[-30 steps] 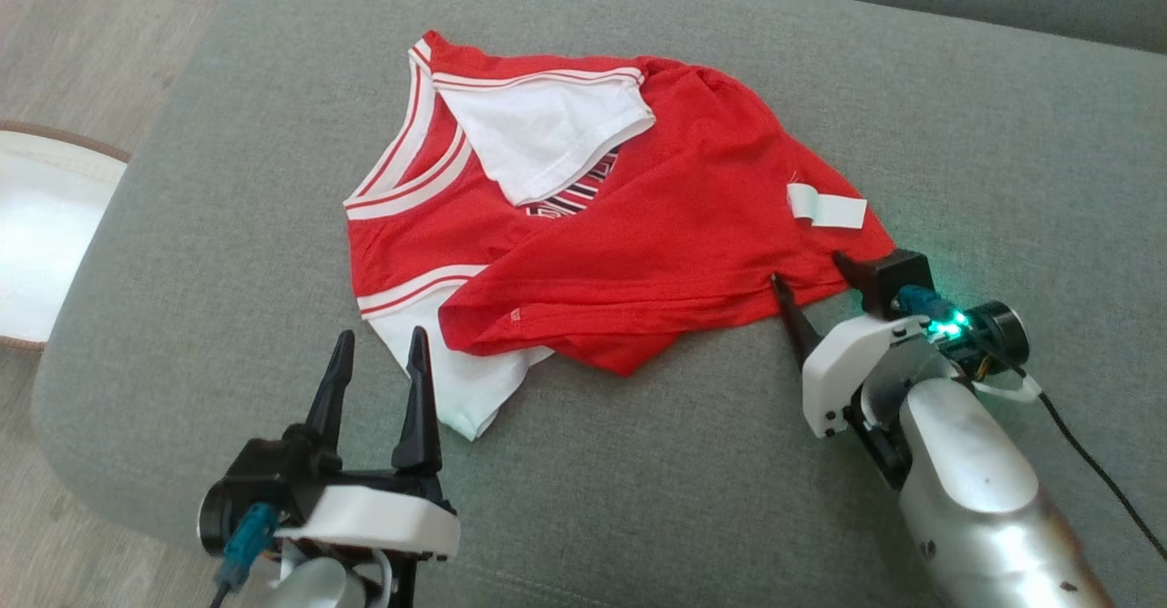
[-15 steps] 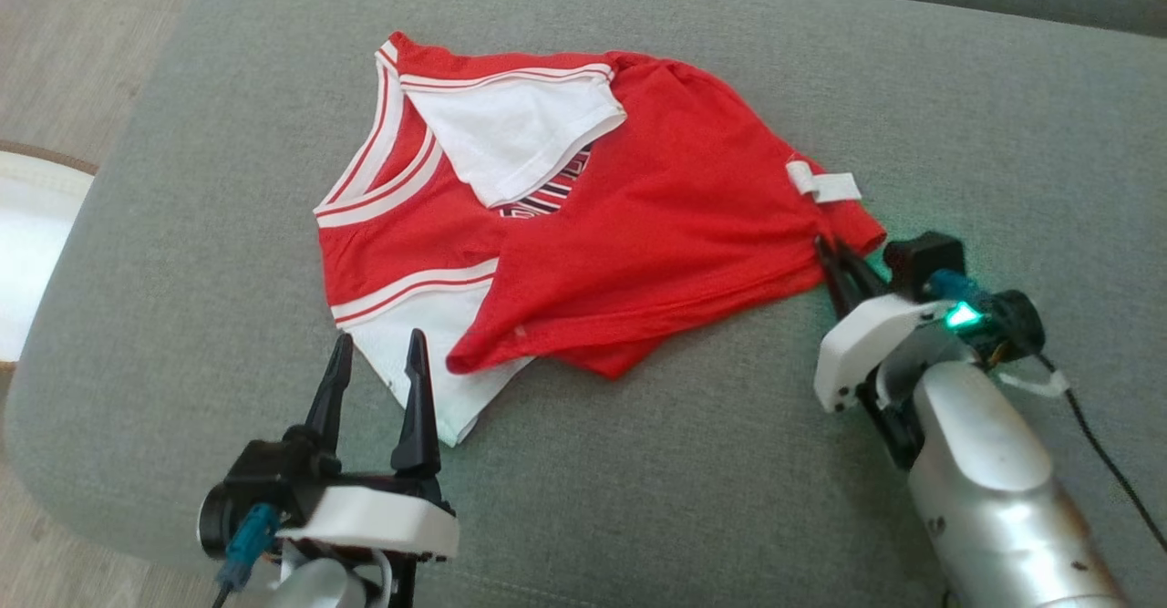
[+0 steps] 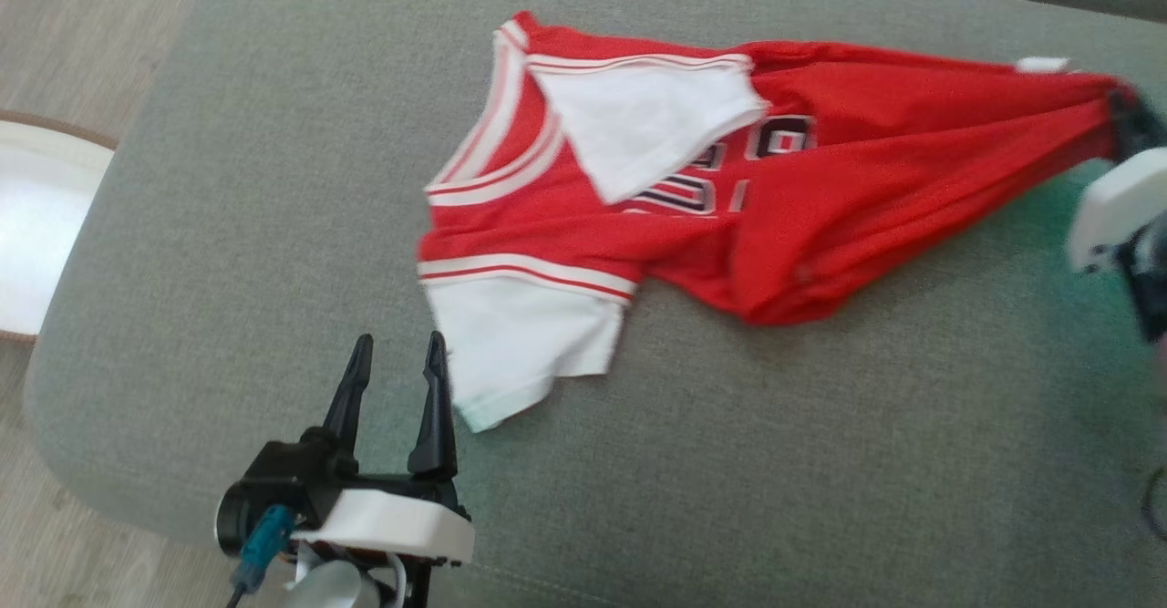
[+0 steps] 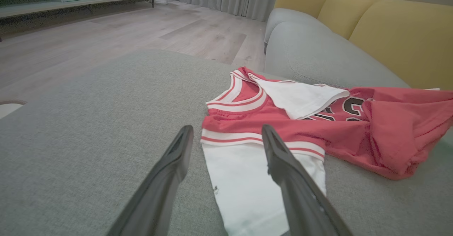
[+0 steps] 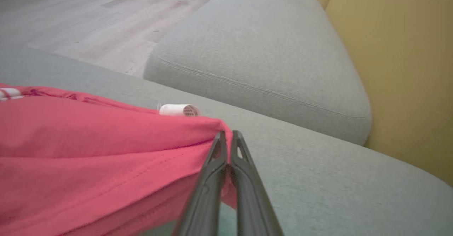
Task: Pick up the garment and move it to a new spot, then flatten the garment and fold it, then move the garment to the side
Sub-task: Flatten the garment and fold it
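The garment (image 3: 784,198) is a red jersey with white sleeves and striped trim, stretched across the grey cushion (image 3: 273,134). My right gripper (image 3: 1117,116) is at the far right, shut on the garment's red hem corner (image 5: 221,133), pulling the cloth taut. A white label (image 5: 177,109) lies beside that corner. My left gripper (image 3: 397,380) stands open at the lower left, its fingers just short of the white sleeve (image 4: 247,186), touching nothing. The garment (image 4: 318,122) has one white sleeve folded over the chest print.
A white round thing with a brown rim (image 3: 36,234) sits on the wooden floor at the left. A second grey cushion (image 5: 262,55) and yellow back cushions (image 4: 400,30) lie beyond the garment. The cushion's front edge runs close behind my left gripper.
My right gripper closed on the red hem corner and dragged it to the right, stretching the garment out. The head camera also shifted. The left gripper stayed open in place.
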